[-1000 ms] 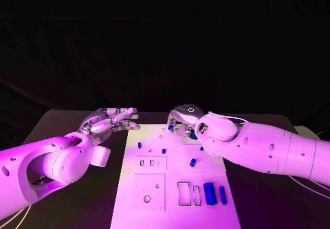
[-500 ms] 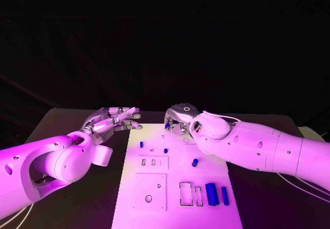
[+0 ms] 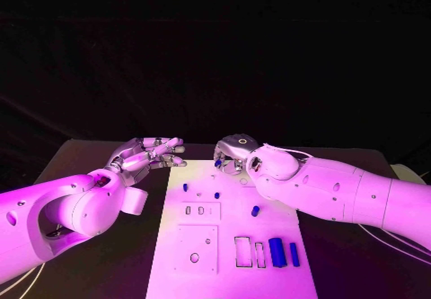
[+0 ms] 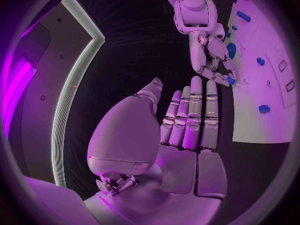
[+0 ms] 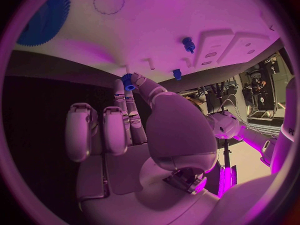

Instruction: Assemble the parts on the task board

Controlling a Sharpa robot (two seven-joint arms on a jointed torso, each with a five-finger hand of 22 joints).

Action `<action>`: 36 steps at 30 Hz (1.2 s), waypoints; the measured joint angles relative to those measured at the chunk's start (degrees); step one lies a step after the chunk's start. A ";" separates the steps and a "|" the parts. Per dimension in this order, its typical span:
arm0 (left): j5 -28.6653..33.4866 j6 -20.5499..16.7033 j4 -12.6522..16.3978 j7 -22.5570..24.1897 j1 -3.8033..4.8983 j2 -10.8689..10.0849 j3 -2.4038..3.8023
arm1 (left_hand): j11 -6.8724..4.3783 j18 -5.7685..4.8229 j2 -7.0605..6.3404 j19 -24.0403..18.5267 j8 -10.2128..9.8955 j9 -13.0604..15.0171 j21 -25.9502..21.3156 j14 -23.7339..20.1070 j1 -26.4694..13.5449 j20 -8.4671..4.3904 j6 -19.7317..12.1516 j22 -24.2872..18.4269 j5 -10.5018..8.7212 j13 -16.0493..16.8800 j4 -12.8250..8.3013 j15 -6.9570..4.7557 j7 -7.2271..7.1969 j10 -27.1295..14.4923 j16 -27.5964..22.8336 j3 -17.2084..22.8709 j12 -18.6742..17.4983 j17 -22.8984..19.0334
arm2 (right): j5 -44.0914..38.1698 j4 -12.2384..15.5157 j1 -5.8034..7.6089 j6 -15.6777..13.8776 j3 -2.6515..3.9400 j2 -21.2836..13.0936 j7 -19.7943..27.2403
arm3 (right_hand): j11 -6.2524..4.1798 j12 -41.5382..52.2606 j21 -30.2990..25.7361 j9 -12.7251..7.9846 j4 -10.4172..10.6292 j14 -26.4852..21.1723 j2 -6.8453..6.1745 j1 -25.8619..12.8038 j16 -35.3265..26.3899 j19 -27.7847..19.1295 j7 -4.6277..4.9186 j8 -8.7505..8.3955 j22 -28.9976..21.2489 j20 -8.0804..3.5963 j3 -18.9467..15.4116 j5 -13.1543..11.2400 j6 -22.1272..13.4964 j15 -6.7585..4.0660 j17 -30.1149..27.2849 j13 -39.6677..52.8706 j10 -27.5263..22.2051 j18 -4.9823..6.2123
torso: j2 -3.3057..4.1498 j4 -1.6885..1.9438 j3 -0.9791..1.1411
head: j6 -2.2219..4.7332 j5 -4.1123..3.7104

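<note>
**Right hand pinched a small blue part at the board's far end**

The task board [image 3: 229,243], a long white plate, ran from the bottom centre of the head view up toward the middle, between the two arms. At its top edge, just right of centre, the right hand [image 3: 235,154] hung with fingers curled downward, and a small blue part [image 5: 128,81] sat pinched at its fingertips; the right wrist view showed this toothed piece held between thumb and a finger, just off the board's edge. The left hand [image 3: 148,157] stood beside the board's upper left corner, off the plate, holding nothing, its fingers extended side by side and close together in the left wrist view.

Near the board's lower right, two rectangular cut-outs [image 3: 243,252] lay side by side with nothing in them; just right of them two blue bars [image 3: 276,252] lay flat, long axes running up and down the frame. Smaller blue pegs [image 3: 185,187] dotted the upper half, one oblong piece [image 3: 255,210] tilted slightly at mid-right.
</note>
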 measured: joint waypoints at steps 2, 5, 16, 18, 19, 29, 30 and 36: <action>0.00 0.00 0.00 0.00 0.04 0.00 0.00 | 0.00 0.00 0.00 0.00 0.00 0.00 0.00 0.00 0.00 0.00 0.00 0.00 0.00 0.00 0.00 0.00 0.00 0.00 0.00 0.00 0.00 0.00 | 0.10 -0.03 -0.03 0.12 -0.01 0.08 0.09 | 0.00 0.00 0.00 0.01 0.00 0.00 0.00 0.00 0.00 0.00 0.05 0.02 -0.04 0.00 0.00 0.00 -0.06 0.00 -0.17 0.00 0.00 0.00 | 0.03 0.03 0.00 | -0.01 -0.01; 0.00 0.00 0.00 -0.01 0.10 -0.02 0.00 | 0.00 0.00 0.00 0.00 0.00 0.00 0.00 0.00 0.00 0.00 0.00 0.00 0.00 0.00 0.00 0.00 0.00 0.00 0.00 0.00 0.00 0.00 | 0.25 0.01 -0.08 0.34 -0.02 0.19 0.24 | 0.01 0.00 0.00 0.03 0.00 0.00 0.00 0.00 0.00 0.00 0.05 0.02 -0.04 0.00 0.00 0.00 -0.06 0.00 -0.17 0.00 -0.01 0.00 | 0.06 0.07 0.03 | -0.03 0.00; 0.00 -0.02 0.06 -0.02 0.36 -0.11 0.00 | 0.00 0.00 0.00 -0.21 -0.22 0.00 0.00 -0.04 0.00 0.21 0.00 0.00 0.00 0.00 0.00 0.04 0.00 0.00 0.23 0.00 0.00 0.06 | 0.50 -0.62 -0.32 0.84 -0.01 0.94 0.56 | 0.10 -0.28 0.00 0.77 0.24 0.00 -0.32 -0.32 -0.44 0.00 0.07 0.01 -0.42 0.00 0.23 -0.01 -0.27 0.00 -0.88 0.01 -0.09 0.00 | 0.11 0.07 0.00 | -0.13 0.16; 0.01 -0.02 0.05 -0.02 0.43 -0.11 0.00 | 0.00 0.00 0.00 -0.20 -0.22 0.00 0.00 -0.20 0.00 0.21 -0.12 0.00 0.00 0.00 0.00 0.20 0.12 0.00 0.23 0.00 -0.23 0.06 | 0.51 -0.98 -0.32 0.83 0.03 1.14 0.66 | 0.10 -0.29 0.00 0.84 0.24 0.00 -0.32 -0.32 -0.44 0.00 0.15 0.00 -0.43 0.00 0.24 -0.01 -0.35 0.00 -0.93 -0.10 -0.09 0.00 | 0.13 0.11 0.00 | -0.13 0.09; 0.01 -0.02 0.05 -0.02 0.46 -0.11 0.01 | 0.00 0.00 0.00 -0.20 -0.22 0.00 0.00 -0.20 0.00 0.21 -0.21 0.00 0.00 0.00 0.00 0.20 0.20 0.00 0.23 0.00 -0.23 0.06 | 0.51 -1.13 -0.32 0.82 0.05 1.24 0.70 | 0.10 -0.29 0.00 0.87 0.25 0.00 -0.32 -0.32 -0.44 0.00 0.15 -0.01 -0.43 0.00 0.24 -0.01 -0.36 0.00 -0.94 -0.12 -0.09 0.00 | 0.13 0.14 0.00 | -0.13 0.08; 0.01 -0.01 0.00 -0.02 0.71 -0.16 0.01 | 0.00 0.00 0.00 -0.21 -0.22 0.00 0.00 -0.20 0.00 0.21 -0.21 0.00 0.00 0.00 0.00 0.20 0.20 0.00 0.23 0.00 -0.23 0.05 | 0.46 -1.80 -0.36 0.70 0.07 1.67 0.78 | 0.44 -0.52 -0.01 1.09 0.47 0.00 -0.55 -0.55 -0.49 -0.23 0.18 -0.28 -0.60 0.22 0.46 -0.02 -0.59 0.00 -1.40 -0.23 -0.42 0.01 | 0.15 0.17 0.00 | -0.24 0.14; 0.01 -0.01 -0.01 -0.02 0.73 -0.16 0.01 | 0.00 -0.01 0.00 -0.21 -0.22 0.00 0.00 -0.20 0.00 0.21 -0.21 0.00 0.00 0.00 0.00 0.20 0.20 0.00 0.23 0.00 -0.23 0.05 | 0.44 -1.80 -0.36 0.69 0.07 1.67 0.74 | 0.52 -0.62 -0.01 1.10 0.47 0.00 -0.55 -0.55 -0.66 -0.23 0.23 -0.29 -0.60 0.22 0.46 -0.02 -0.65 0.00 -1.42 -0.23 -0.50 0.01 | 0.15 0.17 -0.01 | -0.24 0.15; 0.01 -0.01 -0.04 -0.02 0.82 -0.22 0.01 | 0.00 0.00 0.00 -0.20 -0.22 0.00 0.00 -0.20 0.00 0.21 -0.21 0.00 0.00 0.00 0.00 0.20 0.20 0.00 0.23 0.00 -0.23 0.05 | 0.28 -1.82 -0.39 0.67 0.06 1.67 0.38 | 0.59 -1.10 -0.01 1.11 0.64 0.00 -1.01 -0.68 -0.66 -0.35 0.30 -0.47 -0.69 0.34 0.63 -0.04 -1.11 0.00 -1.74 -0.39 -1.06 0.01 | 0.16 0.17 -0.01 | -0.25 0.16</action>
